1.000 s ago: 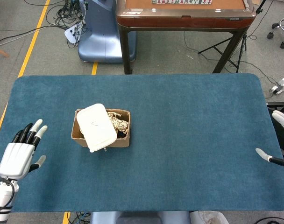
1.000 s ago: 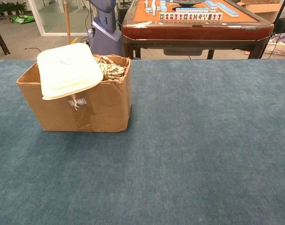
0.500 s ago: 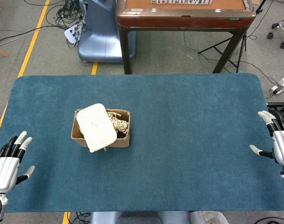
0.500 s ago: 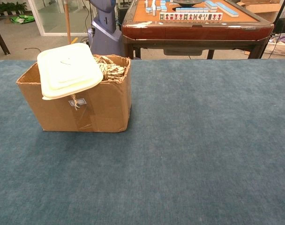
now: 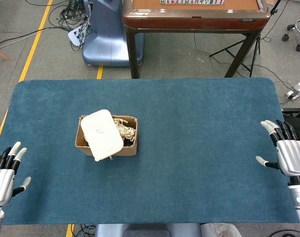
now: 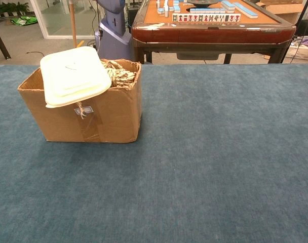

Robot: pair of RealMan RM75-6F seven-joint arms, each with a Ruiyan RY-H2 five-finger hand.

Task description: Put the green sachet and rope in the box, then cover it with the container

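White container sat askew on the box, both robot hands spread wide and holding nothing.

We saw the left robot hand [image 5: 3, 175] at 8 o'clock off the counter [image 5: 199, 148], the box [image 5: 128, 149] left of centre with the container [image 5: 101, 134] covering its left part, rope [image 5: 124, 129] showing at its 3 o'clock, the sachet hidden, and the right robot hand [image 5: 287, 154] at 4 o'clock.

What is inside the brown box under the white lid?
Rope shows in the box beside the white container, one strand dangling outside. The green sachet cannot be seen; the container covers the rest.
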